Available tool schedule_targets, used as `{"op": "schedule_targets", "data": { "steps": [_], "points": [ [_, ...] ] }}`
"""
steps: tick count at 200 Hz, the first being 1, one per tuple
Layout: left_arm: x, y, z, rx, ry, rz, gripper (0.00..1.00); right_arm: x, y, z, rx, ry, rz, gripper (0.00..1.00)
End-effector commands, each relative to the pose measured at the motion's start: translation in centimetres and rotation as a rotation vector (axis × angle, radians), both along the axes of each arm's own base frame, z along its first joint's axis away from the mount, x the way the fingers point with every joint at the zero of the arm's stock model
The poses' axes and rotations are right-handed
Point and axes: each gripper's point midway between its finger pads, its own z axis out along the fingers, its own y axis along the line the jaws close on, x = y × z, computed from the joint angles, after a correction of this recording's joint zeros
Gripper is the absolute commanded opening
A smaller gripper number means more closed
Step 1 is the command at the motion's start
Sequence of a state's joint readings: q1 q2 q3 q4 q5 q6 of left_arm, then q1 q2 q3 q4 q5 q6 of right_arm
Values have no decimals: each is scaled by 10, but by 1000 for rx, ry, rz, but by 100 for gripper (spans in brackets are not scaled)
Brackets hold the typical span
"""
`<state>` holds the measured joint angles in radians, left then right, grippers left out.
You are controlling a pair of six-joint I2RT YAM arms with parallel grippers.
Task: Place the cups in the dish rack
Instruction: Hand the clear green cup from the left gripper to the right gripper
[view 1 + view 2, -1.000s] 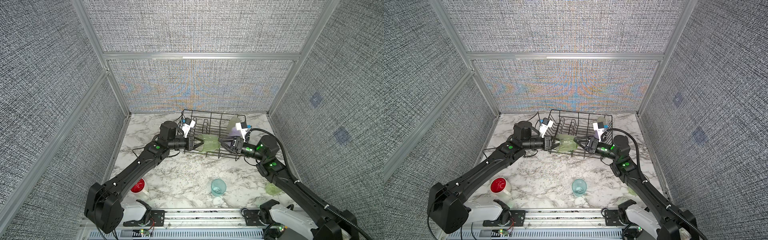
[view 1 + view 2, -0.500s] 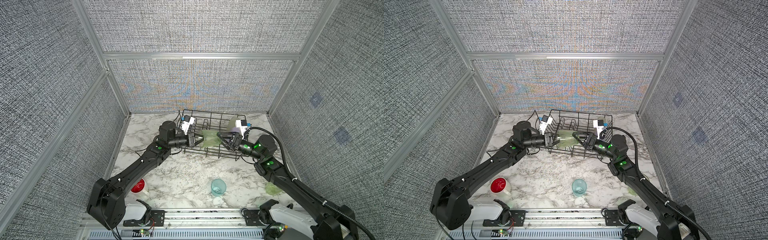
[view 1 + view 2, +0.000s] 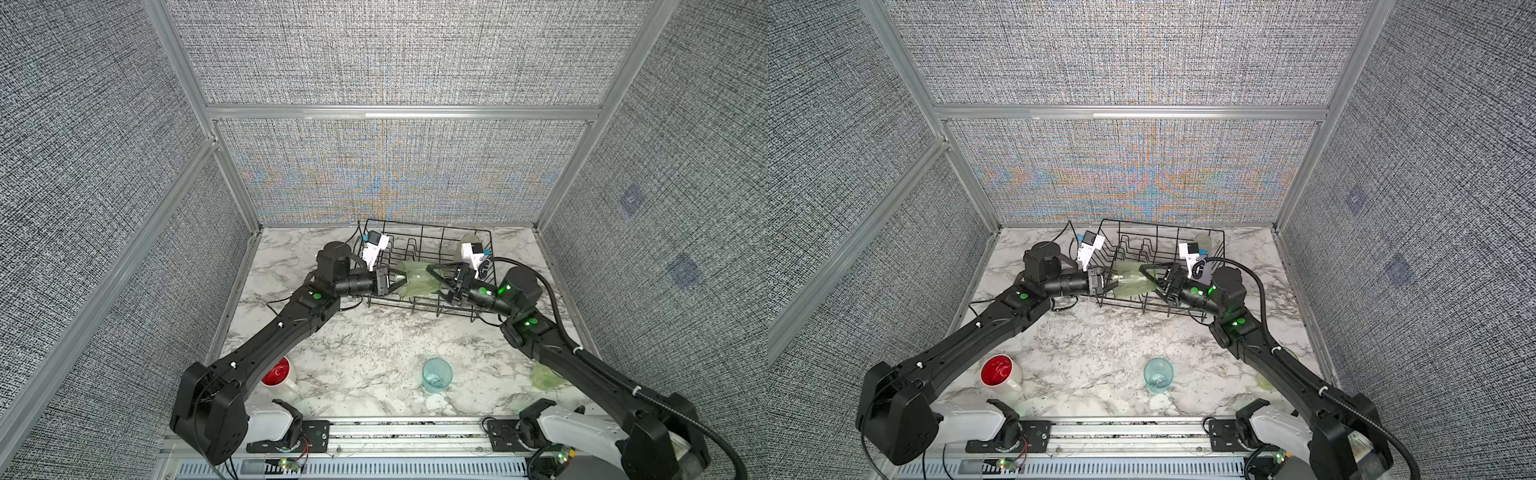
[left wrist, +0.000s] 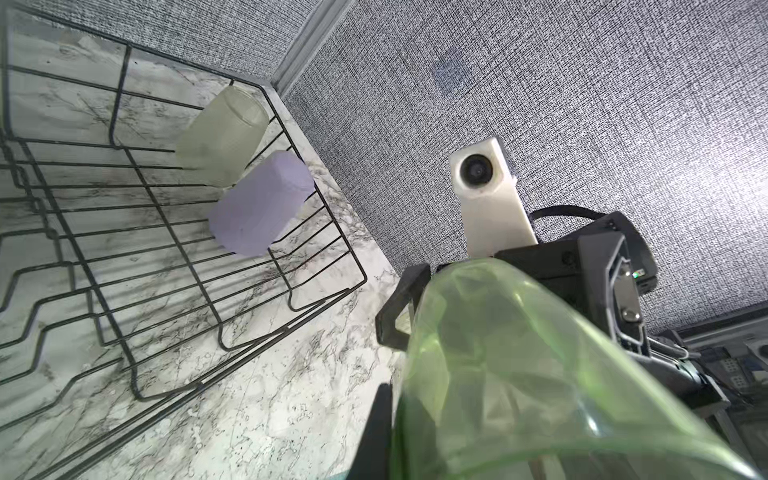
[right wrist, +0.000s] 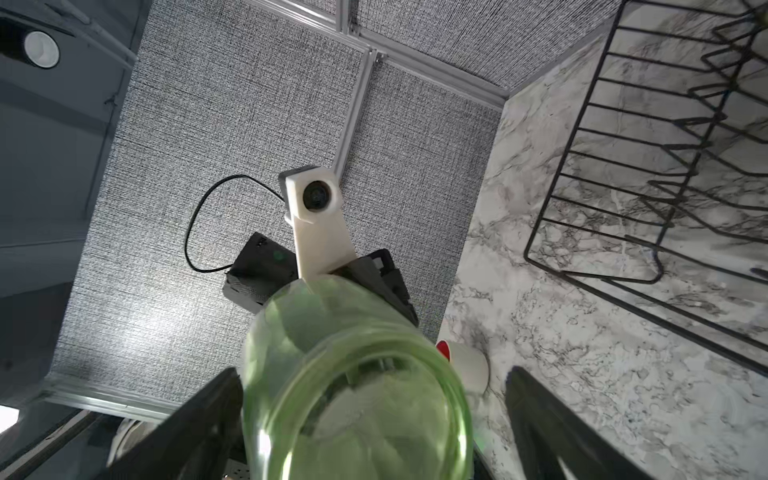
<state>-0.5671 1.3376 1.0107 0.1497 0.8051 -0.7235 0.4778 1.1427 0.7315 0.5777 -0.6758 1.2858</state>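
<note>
A translucent green tumbler [image 3: 417, 283] [image 3: 1133, 281] hangs on its side over the front of the black wire dish rack [image 3: 428, 237] [image 3: 1163, 232]. My left gripper [image 3: 392, 280] [image 4: 395, 436] is shut on the wall at one end. My right gripper [image 3: 436, 282] [image 5: 370, 415] stands open, its fingers on either side of the tumbler's [image 5: 353, 395] other end. A pale green tumbler [image 4: 224, 137] and a lavender cup [image 4: 262, 203] stand upside down in the rack's back right corner. On the table are a teal cup [image 3: 436, 374], a white mug [image 3: 280, 372] and another green tumbler [image 3: 544, 376].
The rack's zigzag dividers [image 3: 409, 249] fill its left half. Grey fabric walls close in the marble table [image 3: 374, 345] at the back and on both sides. A metal rail [image 3: 395, 428] runs along the front edge.
The left gripper has lifted the green tumbler slightly toward the rack. The right gripper has moved left, so its open fingers now straddle the tumbler's end.
</note>
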Motion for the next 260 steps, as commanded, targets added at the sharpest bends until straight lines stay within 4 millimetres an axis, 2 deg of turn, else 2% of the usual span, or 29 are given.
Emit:
{"op": "schedule_targets", "data": {
  "steps": [1,15,55,68,95,122,158,174,201,222,260],
  "points": [
    [-5,-11,23,-87,-36,-83,0,-8,8,29,128,-36,85,97],
    [-3,-14,20,-84,-14,-100,0,-8,11,34,171,-38,102,95],
    [3,-15,10,-66,2,-70,0,-5,13,32,176,-32,95,81],
    [4,-14,8,-55,2,-66,8,-4,11,29,152,-42,71,79],
    [8,-15,0,-34,16,-57,14,-2,8,27,119,-52,37,77],
    [11,-15,-6,-10,24,-42,32,3,3,18,68,-49,-18,77],
    [17,-12,-13,14,36,0,35,9,-2,1,-9,-23,-71,75],
    [21,-8,-22,45,40,33,37,10,-5,-8,-47,-20,-93,74],
    [27,5,-37,127,53,101,39,17,-25,-31,-197,-4,-184,74],
    [33,20,-52,206,48,188,39,21,-48,-51,-396,-41,-268,74],
    [32,43,-61,306,24,275,40,37,-86,-79,-675,-116,-378,74]
  ]
}}
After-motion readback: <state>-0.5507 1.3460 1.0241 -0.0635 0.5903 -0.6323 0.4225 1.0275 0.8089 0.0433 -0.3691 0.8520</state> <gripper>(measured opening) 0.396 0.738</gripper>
